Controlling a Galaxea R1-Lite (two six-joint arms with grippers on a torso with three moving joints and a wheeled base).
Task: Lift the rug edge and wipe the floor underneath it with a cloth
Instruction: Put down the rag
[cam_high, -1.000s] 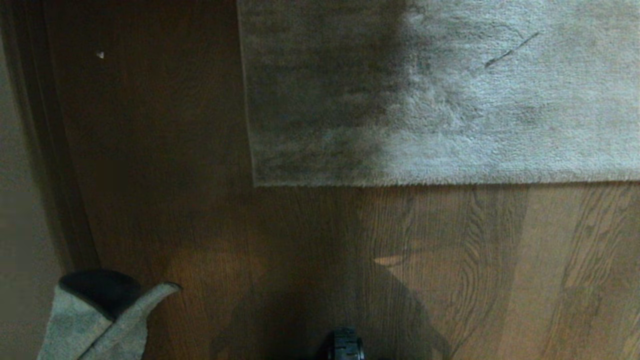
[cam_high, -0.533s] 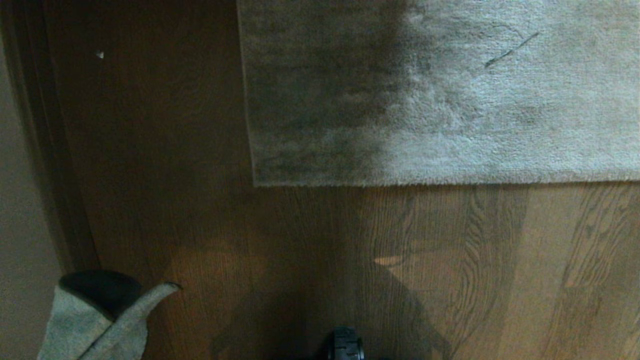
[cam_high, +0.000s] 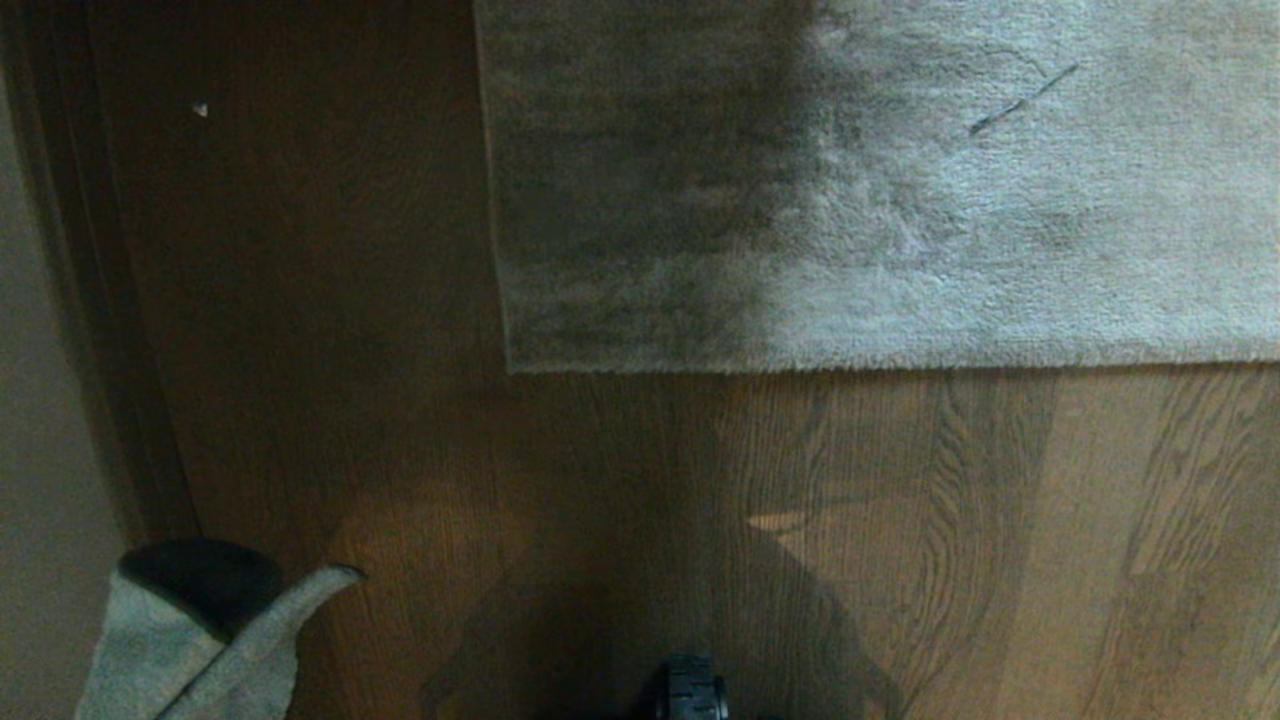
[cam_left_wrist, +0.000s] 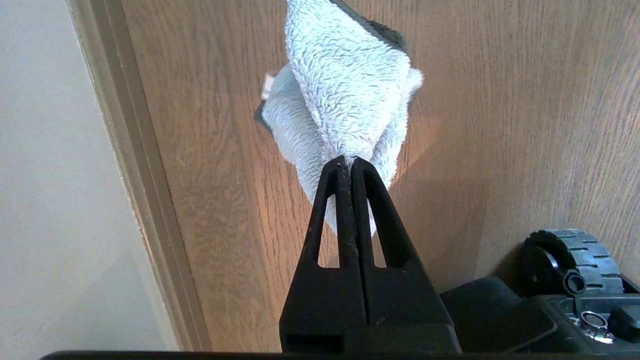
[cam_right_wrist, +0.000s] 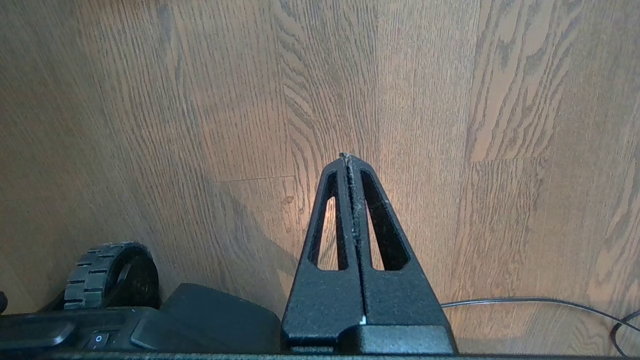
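Head view: the cloth (cam_high: 190, 640) is seen hanging at the lower left, beside a baseboard (cam_high: 100, 330) and wall (cam_high: 30, 400). The rug edge (cam_high: 880, 366) lies flat on the floor (cam_high: 900, 520), corner (cam_high: 512, 368) included; the rug's left half is in shadow. Neither gripper is visible here.

Left wrist view: the left gripper (cam_left_wrist: 347, 161) is pressed together, pinching the cloth (cam_left_wrist: 345, 85) at one bunched fold just beyond the tips. The wall (cam_left_wrist: 50, 175) runs close beside it; the rug is not visible, so well ahead of it.

Right wrist view: the right gripper (cam_right_wrist: 348, 157) is pressed together on nothing, above bare floor (cam_right_wrist: 250, 100). A cable (cam_right_wrist: 540, 301) lies behind and to one side, a base wheel (cam_right_wrist: 107, 272) to the other.

Risks, judged: the narrow pinch may let the cloth slip under wiping drag. Closed tips cannot take the flat edge; short pile probably gives little purchase. The cable could snag if the base drives. Nothing wiped yet.
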